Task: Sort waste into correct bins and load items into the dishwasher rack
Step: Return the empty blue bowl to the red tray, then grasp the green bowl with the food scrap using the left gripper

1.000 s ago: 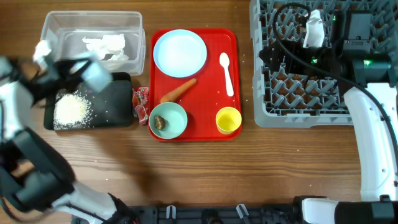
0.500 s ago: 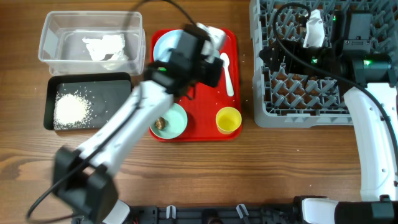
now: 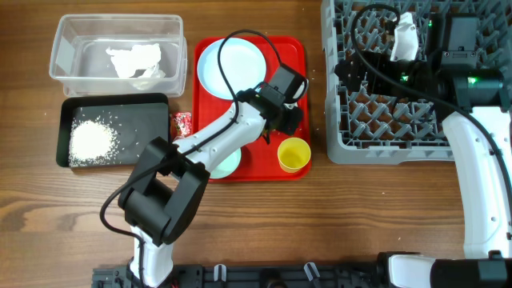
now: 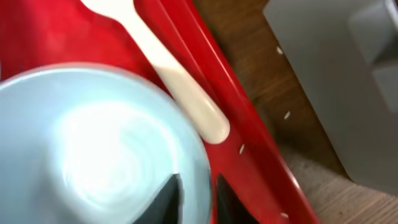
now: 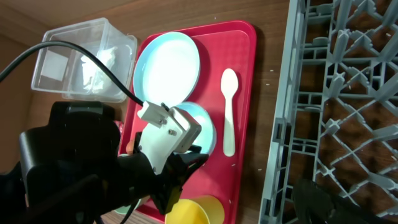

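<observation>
1. We see the left gripper (image 4: 198,196) over the red tray (image 3: 300,48). Its fingers (image 4: 170,198) stand either side of the rim of a bowl (image 4: 106,149), one inside and one outside. The gap is narrow, and we cannot tell whether they pinch the rim.
2. We find that bowl inside the red tray, between the plate (image 3: 228,68) and the cup (image 3: 294,154), just beside the spoon (image 5: 228,112). We cannot tell whether it rests on the tray or hangs just above it.
3. We see the second bowl (image 3: 230,164) at the tray corner nearest the wrapper (image 3: 183,122), partly hidden under the left arm.
4. We see the right gripper (image 3: 352,76) above the rack (image 3: 384,136), its fingers wide apart with nothing between them.
5. We see the napkin (image 3: 134,58) in the tub (image 3: 68,48). The rice (image 3: 90,140) lies in the black tray (image 3: 144,112) just beside the tub.
6. We see the wrapper on the table (image 3: 320,224), between the black tray and the red tray.
</observation>
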Robot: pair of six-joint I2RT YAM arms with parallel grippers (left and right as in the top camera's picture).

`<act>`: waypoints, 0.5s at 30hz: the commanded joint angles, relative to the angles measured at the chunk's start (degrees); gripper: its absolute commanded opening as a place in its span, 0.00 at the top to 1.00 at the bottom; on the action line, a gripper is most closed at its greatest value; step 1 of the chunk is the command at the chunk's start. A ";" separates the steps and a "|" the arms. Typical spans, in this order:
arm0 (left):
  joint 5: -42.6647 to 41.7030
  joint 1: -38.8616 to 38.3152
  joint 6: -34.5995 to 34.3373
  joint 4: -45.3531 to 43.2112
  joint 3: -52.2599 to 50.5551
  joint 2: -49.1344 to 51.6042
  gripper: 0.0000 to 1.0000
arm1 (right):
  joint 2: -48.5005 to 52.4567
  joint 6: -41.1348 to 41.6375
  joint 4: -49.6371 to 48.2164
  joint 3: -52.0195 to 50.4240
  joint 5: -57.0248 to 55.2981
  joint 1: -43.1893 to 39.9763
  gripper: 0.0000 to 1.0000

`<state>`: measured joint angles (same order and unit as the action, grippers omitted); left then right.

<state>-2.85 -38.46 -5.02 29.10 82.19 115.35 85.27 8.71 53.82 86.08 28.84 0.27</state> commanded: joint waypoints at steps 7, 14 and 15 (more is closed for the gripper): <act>3.82 2.64 -1.31 8.46 3.23 -4.85 0.32 | 0.68 -1.29 0.04 0.42 -0.76 -0.13 0.00; 3.78 7.21 -1.97 23.45 4.70 -10.49 0.34 | 0.68 -1.27 0.04 0.42 -0.94 -0.13 0.00; 3.74 7.23 -2.12 25.51 4.00 -10.32 0.35 | 0.68 -1.27 0.04 0.42 -0.94 -0.13 0.00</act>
<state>0.23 -31.86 -6.35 50.89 86.54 105.34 85.27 8.71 53.84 86.08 28.40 0.27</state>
